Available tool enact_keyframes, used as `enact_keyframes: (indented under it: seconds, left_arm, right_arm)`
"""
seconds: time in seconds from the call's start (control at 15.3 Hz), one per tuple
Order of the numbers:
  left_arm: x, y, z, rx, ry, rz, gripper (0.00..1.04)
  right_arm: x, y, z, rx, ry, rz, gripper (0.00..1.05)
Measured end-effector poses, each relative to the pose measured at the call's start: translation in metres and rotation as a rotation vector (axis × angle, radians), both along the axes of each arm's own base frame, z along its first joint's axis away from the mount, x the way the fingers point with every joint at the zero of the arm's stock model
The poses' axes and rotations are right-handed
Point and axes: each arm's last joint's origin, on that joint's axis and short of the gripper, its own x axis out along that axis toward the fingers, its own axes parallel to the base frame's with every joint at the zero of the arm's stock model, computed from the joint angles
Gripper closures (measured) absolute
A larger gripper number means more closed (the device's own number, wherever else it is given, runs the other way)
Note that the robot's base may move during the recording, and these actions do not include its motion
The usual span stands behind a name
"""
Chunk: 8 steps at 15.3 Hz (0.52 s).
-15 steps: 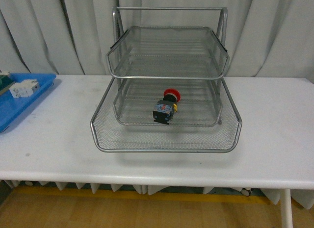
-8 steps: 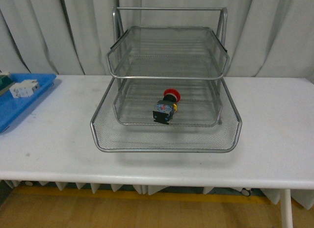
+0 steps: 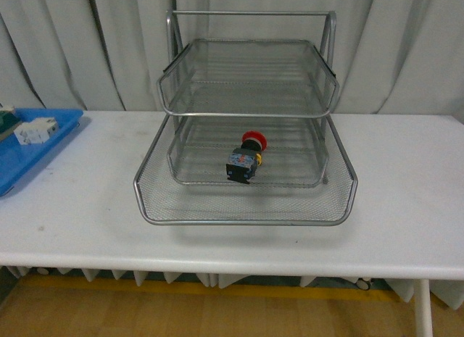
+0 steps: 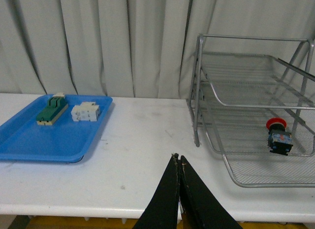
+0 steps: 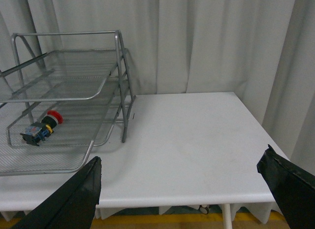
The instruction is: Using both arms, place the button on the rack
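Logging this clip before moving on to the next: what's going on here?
Nothing is being handled right now. The red-capped emergency-stop button with a yellow collar lies on its side inside the silver wire-mesh two-tier rack, on the lower tier. Neither arm shows in the front view. The left gripper is shut and empty; the right gripper is open and empty. A blue plastic tray sits apart, to the rack's left.
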Motion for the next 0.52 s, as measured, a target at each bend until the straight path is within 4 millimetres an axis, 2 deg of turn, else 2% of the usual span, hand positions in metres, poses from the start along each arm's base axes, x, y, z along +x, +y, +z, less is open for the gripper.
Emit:
enact_keyframes:
  seconds: [0.13,0.2,0.52]
  left_arm:
    - [-0.007,0.000,-0.006,0.001,0.054,-0.001,1.03]
    - [-0.011,0.000,-0.003,0.000,0.013,0.000,1.03]
    - [-0.011,0.000,-0.004,0.000,0.013,0.000,1.03]
  right_arm:
    - [0.000,0.000,0.000,0.000,0.000,0.000,0.06]
    - [0.000,0.000,0.000,0.000,0.000,0.000,0.06]
    - [0.000,0.000,0.000,0.000,-0.001,0.000,0.06]
